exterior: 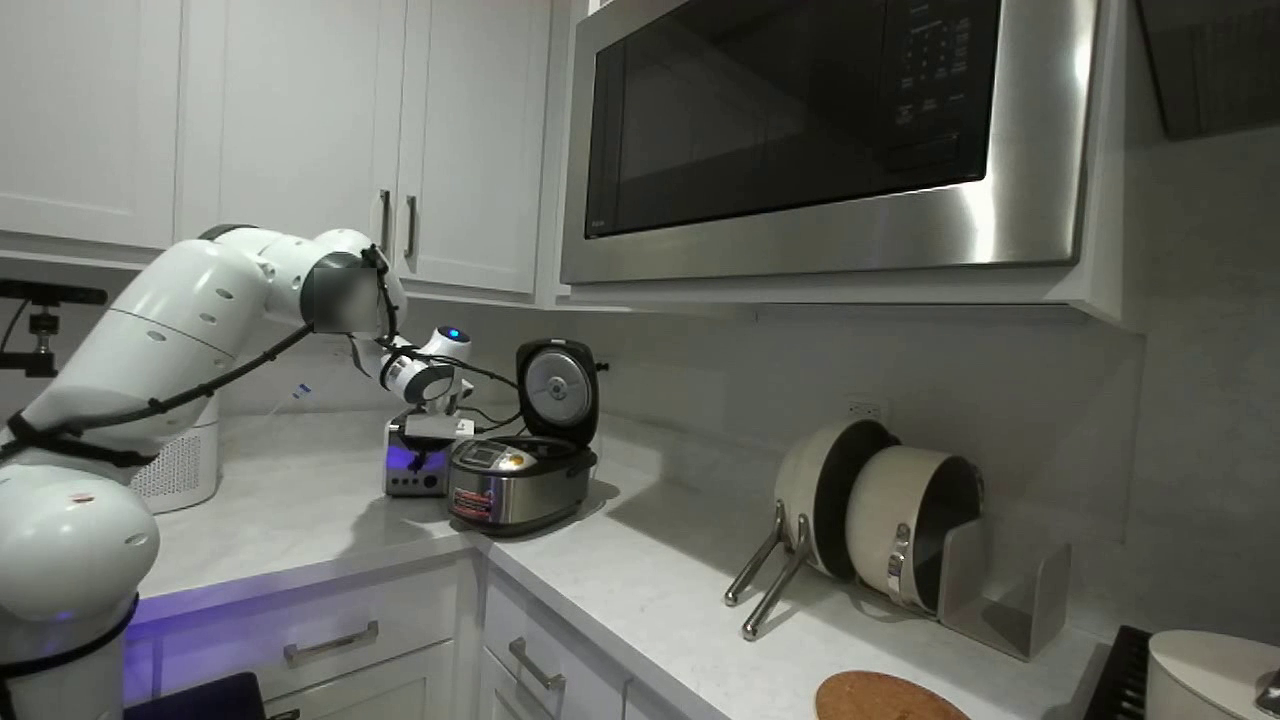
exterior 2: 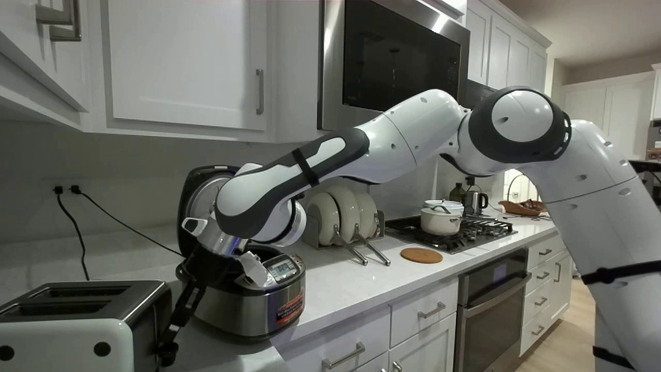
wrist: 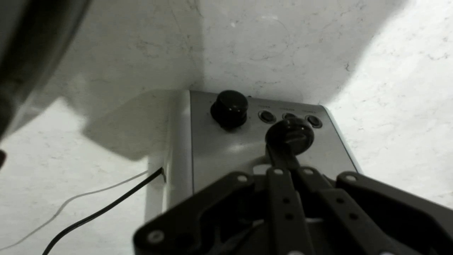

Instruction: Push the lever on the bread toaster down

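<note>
The bread toaster stands on the counter, its face tinted purple in an exterior view. It also shows with slots and a pale side in an exterior view. In the wrist view its grey front panel carries a black dial and several small buttons. The lever's round black knob sticks out from the panel. My gripper is shut, its fingertips right at the lever knob and seeming to touch it; the exact contact is hidden. In an exterior view the gripper points down along the toaster's front.
The round cooker, lid raised, stands close beside the toaster and the gripper. Its body also shows in an exterior view. A power cord runs beside the toaster. Upper cabinets hang above. Pans stand in a rack farther along.
</note>
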Available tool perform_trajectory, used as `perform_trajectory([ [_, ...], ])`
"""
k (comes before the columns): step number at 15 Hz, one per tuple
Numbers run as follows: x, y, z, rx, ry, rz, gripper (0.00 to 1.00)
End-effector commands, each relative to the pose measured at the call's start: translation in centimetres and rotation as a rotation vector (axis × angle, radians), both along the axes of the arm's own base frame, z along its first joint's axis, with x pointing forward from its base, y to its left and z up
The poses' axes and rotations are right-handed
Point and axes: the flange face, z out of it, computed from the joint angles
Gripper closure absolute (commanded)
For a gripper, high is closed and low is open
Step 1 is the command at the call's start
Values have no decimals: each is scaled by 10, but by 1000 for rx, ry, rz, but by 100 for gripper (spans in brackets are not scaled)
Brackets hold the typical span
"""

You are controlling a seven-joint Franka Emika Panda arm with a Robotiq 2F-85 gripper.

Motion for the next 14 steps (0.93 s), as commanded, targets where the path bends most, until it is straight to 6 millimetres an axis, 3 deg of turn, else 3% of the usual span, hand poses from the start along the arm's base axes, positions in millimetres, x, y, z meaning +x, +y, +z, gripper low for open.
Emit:
perform_trajectory([
  [1,-7,6,-38,-60,72,30,100],
  [14,-11,10,-52,-207,53,58,100],
])
